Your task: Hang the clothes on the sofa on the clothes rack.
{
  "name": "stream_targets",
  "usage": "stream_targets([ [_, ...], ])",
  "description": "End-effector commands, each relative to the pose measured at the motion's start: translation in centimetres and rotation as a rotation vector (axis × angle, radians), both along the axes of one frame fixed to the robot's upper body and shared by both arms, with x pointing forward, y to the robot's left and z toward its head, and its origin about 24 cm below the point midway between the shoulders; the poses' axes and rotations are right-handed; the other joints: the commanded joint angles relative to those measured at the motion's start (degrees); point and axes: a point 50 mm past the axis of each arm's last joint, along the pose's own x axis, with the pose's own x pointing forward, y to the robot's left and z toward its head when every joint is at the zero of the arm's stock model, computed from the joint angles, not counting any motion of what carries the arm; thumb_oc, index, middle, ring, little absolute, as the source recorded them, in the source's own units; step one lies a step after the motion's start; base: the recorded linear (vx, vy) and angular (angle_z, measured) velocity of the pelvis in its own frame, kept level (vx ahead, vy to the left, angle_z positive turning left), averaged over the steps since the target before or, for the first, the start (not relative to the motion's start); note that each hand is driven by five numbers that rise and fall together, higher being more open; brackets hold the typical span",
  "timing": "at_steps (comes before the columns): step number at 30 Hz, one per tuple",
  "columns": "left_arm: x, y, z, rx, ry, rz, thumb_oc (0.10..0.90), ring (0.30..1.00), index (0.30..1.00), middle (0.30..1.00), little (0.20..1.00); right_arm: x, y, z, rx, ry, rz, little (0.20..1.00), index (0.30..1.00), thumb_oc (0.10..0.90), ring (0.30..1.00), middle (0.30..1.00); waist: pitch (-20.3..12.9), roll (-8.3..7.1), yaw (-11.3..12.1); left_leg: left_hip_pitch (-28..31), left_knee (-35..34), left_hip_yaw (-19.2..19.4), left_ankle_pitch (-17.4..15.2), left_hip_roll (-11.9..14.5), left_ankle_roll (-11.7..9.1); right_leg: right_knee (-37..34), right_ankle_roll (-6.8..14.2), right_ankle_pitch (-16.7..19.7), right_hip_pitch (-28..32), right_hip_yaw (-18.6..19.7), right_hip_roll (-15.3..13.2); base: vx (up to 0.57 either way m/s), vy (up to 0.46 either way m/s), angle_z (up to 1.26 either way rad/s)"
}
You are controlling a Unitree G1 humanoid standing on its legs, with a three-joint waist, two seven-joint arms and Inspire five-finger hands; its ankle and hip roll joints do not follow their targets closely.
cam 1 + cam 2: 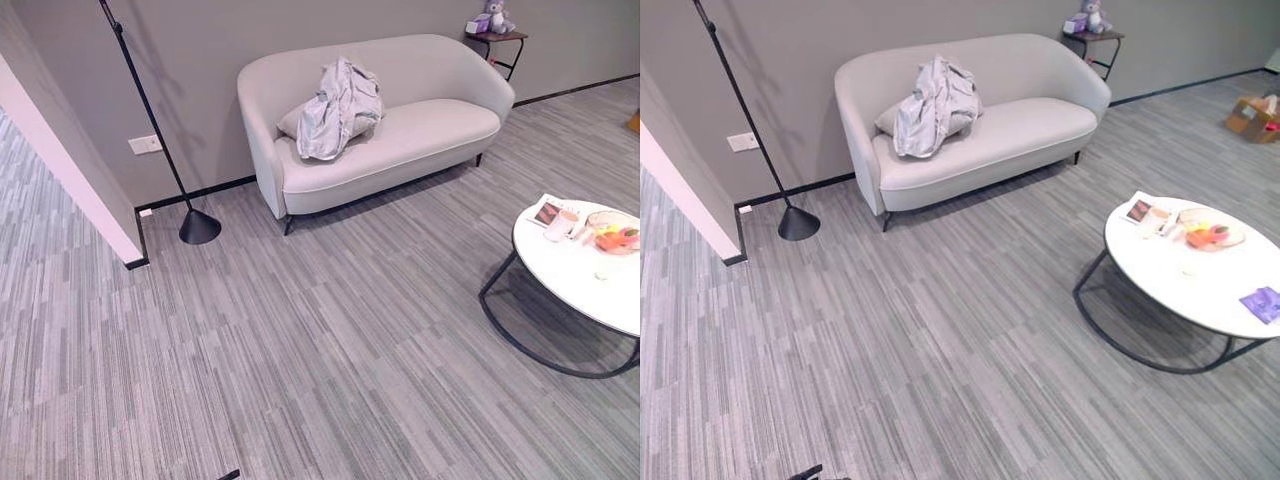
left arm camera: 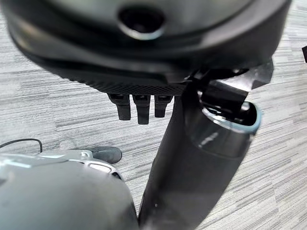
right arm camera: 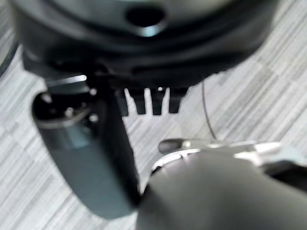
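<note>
A crumpled pale grey jacket [image 1: 340, 110] lies heaped on the left end of a light grey sofa [image 1: 430, 130], leaning on the backrest and a cushion. The sofa stands against the far wall, a good stretch of carpet away from me. My left hand [image 2: 138, 106] hangs low over the carpet in the left wrist view, fingers straight, thumb [image 2: 192, 167] out, holding nothing. My right hand [image 3: 149, 104] shows the same way in the right wrist view, with its thumb [image 3: 81, 158] apart from the fingers and nothing in it.
A thin black pole [image 1: 150, 110] on a cone base [image 1: 199, 227] slants up left of the sofa. A white wall corner [image 1: 70, 170] juts in at left. A round white table [image 1: 590, 275] with a cup and bowl stands at right. A cardboard box [image 1: 1252, 117] sits far right.
</note>
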Motion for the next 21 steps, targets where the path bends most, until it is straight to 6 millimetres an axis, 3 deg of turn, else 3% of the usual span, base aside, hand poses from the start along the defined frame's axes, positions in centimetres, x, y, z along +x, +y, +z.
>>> stream_targets([
  [1,0.8,-3.1,-0.3,-0.059,-0.02,-0.076,0.8,0.9,0.9,0.9,0.9,0.1,2.3,-0.4,0.076,0.033,0.048,0.9,0.9,0.8,0.9,0.9,0.2,-1.38,-0.5,-0.3,-3.3,-4.9,-1.4,-1.0,-0.7,-1.3,6.1,6.3,-0.5,-2.5,-8.7,-0.02,0.04,-0.01],
  [5,1.4,-2.8,-0.2,-0.055,-0.031,-0.076,0.8,0.9,0.9,0.9,0.9,0.7,2.3,-0.3,0.088,0.015,0.044,0.9,0.9,0.8,0.9,0.9,1.9,-0.8,-0.1,1.1,-3.3,-4.1,-2.3,-0.9,0.1,6.8,6.4,4.9,-3.3,-3.1,-9.8,-0.01,0.062,-0.06],
  [9,1.5,-2.3,-0.1,-0.055,-0.027,-0.048,0.8,0.9,0.9,0.9,0.9,1.0,2.2,-0.3,0.105,-0.002,-0.021,0.9,0.9,0.8,0.9,0.9,2.9,-0.12,0.4,3.7,-3.3,-2.8,-3.8,-0.9,0.7,15.9,7.4,6.3,-6.5,-7.9,-13.6,0.09,0.046,-0.3],
  [10,1.6,-2.1,-0.1,-0.056,-0.026,-0.039,0.8,0.9,0.9,0.9,0.9,1.3,2.1,-0.2,0.104,-0.013,-0.035,0.9,0.9,0.8,0.9,0.9,2.9,-0.16,0.6,4.1,-3.3,-2.5,-4.2,-0.9,0.6,15.0,7.5,7.0,-6.5,-9.3,-14.4,0.16,-0.038,-0.27],
  [13,1.4,-1.9,-0.1,-0.055,-0.017,-0.037,0.8,0.9,0.9,0.9,0.9,1.5,1.9,-0.2,0.106,-0.021,-0.062,0.9,0.9,0.8,0.9,0.9,2.5,-0.02,0.7,5.4,-3.3,-3.1,-6.2,0.2,-0.6,8.1,8.4,7.4,-6.6,-9.0,-14.3,0.22,-0.158,-0.19],
  [14,1.5,-1.9,-0.1,-0.051,-0.015,-0.039,0.8,0.9,0.9,0.9,0.9,1.7,1.8,-0.1,0.111,-0.026,-0.096,0.9,0.9,0.8,0.9,0.9,2.8,-0.75,0.1,5.8,-3.3,-3.0,-6.0,0.5,-1.5,1.2,8.7,11.6,-8.8,-7.3,-15.7,0.28,-0.266,-0.04],
  [15,1.6,-1.9,-0.1,-0.052,-0.015,-0.041,0.8,0.9,0.9,0.9,0.9,1.6,1.8,-0.1,0.116,-0.025,-0.116,0.9,0.9,0.8,0.9,0.9,2.8,-0.73,-0.1,6.7,-3.3,-3.4,-6.6,0.9,-2.1,-1.6,9.5,13.3,-9.7,-6.4,-16.7,0.22,-0.205,-0.1],
  [16,1.6,-1.9,-0.1,-0.052,-0.015,-0.041,0.8,0.9,0.9,0.9,0.9,1.6,1.8,-0.1,0.116,-0.025,-0.116,0.9,0.9,0.8,0.9,0.9,2.9,-0.68,0.0,6.8,-3.3,-3.3,-6.6,1.0,-2.1,-1.8,9.5,13.4,-9.6,-6.4,-16.6,0.25,-0.149,-0.08],
  [19,1.4,-1.7,-0.1,-0.046,-0.011,-0.037,0.8,0.9,0.9,0.9,0.9,1.0,2.0,-0.2,0.13,-0.008,-0.132,0.9,0.9,0.8,0.9,0.9,2.5,-0.4,-0.2,10.0,-3.3,-4.4,-9.1,2.6,-3.7,-5.5,12.0,15.9,-12.2,-5.3,-20.0,0.35,-0.161,0.1],
  [21,1.2,-1.5,-0.1,-0.042,-0.001,-0.042,0.8,0.9,0.9,0.9,0.9,0.5,2.0,-0.3,0.135,0.008,-0.132,0.9,0.9,0.8,0.9,0.9,1.9,-1.02,-0.4,12.3,-3.3,-4.2,-9.7,3.2,-4.7,-5.3,12.4,19.1,-12.9,-6.7,-21.5,0.46,-0.24,0.09],
])
